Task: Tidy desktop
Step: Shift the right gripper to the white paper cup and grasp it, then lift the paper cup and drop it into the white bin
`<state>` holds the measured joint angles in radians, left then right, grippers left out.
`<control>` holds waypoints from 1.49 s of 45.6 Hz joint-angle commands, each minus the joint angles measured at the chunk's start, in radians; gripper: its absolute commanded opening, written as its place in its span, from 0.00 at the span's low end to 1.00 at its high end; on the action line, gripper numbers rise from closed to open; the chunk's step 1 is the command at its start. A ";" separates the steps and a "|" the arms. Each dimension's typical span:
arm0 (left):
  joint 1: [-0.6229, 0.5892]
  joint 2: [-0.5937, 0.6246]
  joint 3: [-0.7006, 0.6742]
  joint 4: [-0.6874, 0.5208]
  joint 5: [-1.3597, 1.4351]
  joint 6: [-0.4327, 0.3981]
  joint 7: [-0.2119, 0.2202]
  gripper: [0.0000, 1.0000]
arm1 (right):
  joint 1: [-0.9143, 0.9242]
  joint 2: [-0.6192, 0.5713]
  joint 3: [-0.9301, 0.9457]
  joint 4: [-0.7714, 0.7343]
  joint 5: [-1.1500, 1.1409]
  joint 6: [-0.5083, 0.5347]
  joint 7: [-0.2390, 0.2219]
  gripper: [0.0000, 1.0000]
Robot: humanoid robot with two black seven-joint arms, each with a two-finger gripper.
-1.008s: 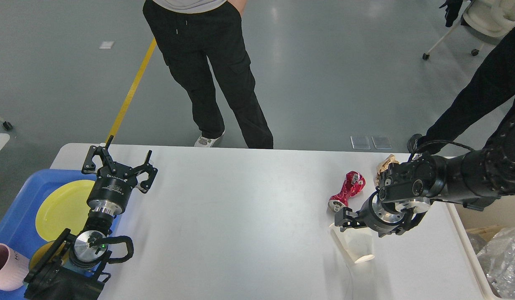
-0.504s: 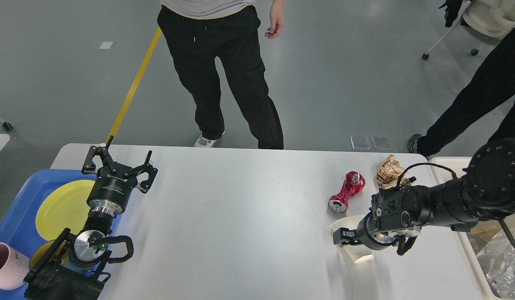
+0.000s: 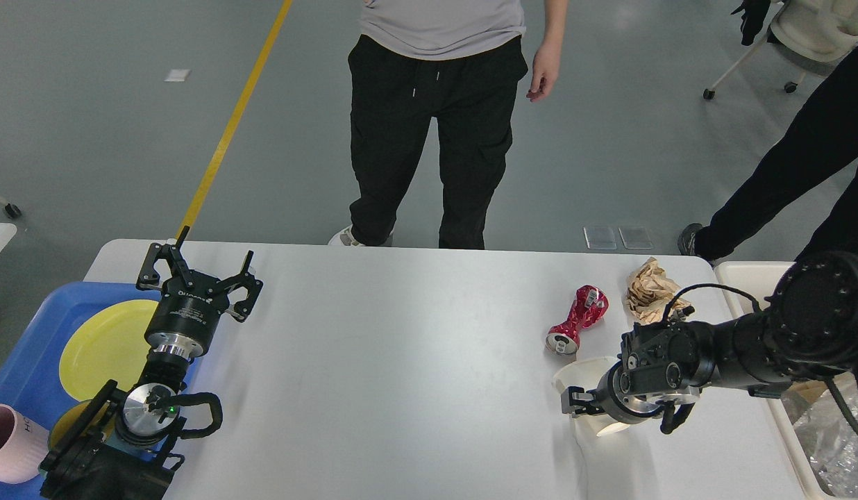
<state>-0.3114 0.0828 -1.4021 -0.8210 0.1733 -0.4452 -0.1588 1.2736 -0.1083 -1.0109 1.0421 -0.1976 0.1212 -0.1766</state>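
Leftward, a blue tray (image 3: 33, 347) holds a yellow plate (image 3: 103, 344) and a pink mug (image 3: 9, 444); the left gripper (image 3: 196, 267) hangs spread wide above the desktop (image 3: 401, 361). Right gripper (image 3: 575, 403) meets a white cup (image 3: 585, 378), its grip unclear. A crushed red can (image 3: 578, 319) and crumpled paper (image 3: 650, 290) lie just beyond; the cream bin (image 3: 748, 278) sits alongside.

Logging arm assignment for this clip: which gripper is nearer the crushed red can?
Right. The right gripper sits just below the crushed red can, at a white paper cup. The left gripper is far across the desktop, open.
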 commanded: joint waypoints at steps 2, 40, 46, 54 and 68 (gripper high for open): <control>0.000 0.000 0.000 0.000 0.000 -0.001 -0.001 0.97 | 0.009 -0.001 0.000 0.006 0.004 0.003 -0.001 0.19; 0.000 0.000 0.000 -0.001 0.000 -0.001 0.001 0.97 | 0.702 -0.188 -0.185 0.449 0.244 0.242 -0.001 0.00; 0.000 0.000 0.000 0.000 0.000 0.000 -0.001 0.97 | 0.998 -0.200 -0.262 0.570 0.262 0.415 0.000 0.00; 0.000 0.000 0.000 0.000 0.000 0.000 0.001 0.97 | 1.239 -0.209 -0.301 0.592 0.388 0.745 0.003 0.00; 0.000 0.000 0.000 0.000 0.000 -0.001 -0.001 0.97 | 1.271 -0.209 -0.360 0.590 0.400 0.707 0.005 0.00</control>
<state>-0.3114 0.0828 -1.4021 -0.8208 0.1733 -0.4448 -0.1591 2.5426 -0.3151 -1.3416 1.6338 0.1998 0.8524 -0.1733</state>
